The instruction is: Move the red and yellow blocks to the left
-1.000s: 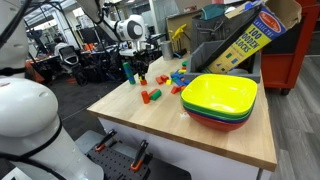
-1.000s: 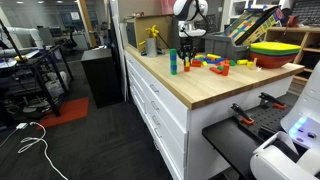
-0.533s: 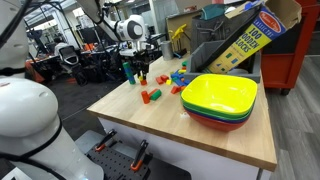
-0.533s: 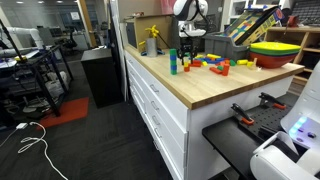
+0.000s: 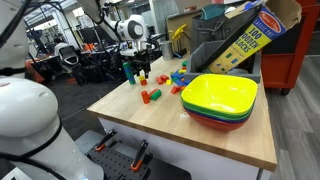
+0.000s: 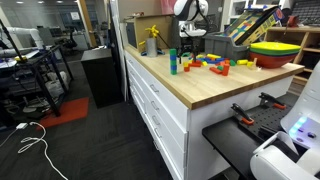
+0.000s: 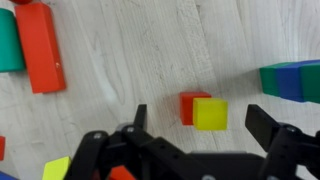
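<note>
In the wrist view a small red block (image 7: 188, 104) with a small yellow block (image 7: 211, 114) on top of it lies on the pale wooden tabletop (image 7: 150, 50). My gripper (image 7: 202, 124) is open right above them. One dark finger (image 7: 138, 118) stands to the left of the pair and the other to the right, and neither touches a block. In both exterior views the gripper (image 5: 139, 66) (image 6: 187, 52) points down at the far end of the table, among the loose blocks.
A long red block (image 7: 40, 47) and a green block (image 7: 8, 40) lie at upper left, blue and green blocks (image 7: 290, 80) at right. Stacked plastic bowls (image 5: 220, 100) (image 6: 278, 50) stand at the right end of the table. A cardboard blocks box (image 5: 250, 38) leans behind them.
The jaws have opened and the red and yellow blocks now lie free between the fingers. The arm has not visibly moved.
</note>
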Action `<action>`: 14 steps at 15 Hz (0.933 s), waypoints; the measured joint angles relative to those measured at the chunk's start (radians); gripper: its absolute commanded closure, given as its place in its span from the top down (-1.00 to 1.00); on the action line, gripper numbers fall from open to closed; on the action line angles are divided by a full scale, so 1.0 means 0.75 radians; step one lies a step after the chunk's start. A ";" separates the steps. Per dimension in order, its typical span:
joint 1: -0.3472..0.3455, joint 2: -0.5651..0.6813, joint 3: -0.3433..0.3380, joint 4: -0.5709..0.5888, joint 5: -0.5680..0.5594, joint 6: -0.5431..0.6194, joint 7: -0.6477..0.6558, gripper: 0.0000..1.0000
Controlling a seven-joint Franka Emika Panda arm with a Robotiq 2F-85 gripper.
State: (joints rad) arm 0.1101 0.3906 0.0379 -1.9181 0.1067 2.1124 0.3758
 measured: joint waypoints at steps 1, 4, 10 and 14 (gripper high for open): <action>0.000 0.000 -0.001 0.000 -0.001 0.000 0.000 1.00; 0.000 0.003 -0.006 0.000 -0.004 0.000 0.000 1.00; 0.000 0.020 -0.015 0.000 -0.011 0.000 0.000 1.00; 0.000 0.030 -0.020 0.000 -0.019 0.000 0.000 1.00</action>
State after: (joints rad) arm 0.1100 0.4134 0.0232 -1.9183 0.0926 2.1125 0.3758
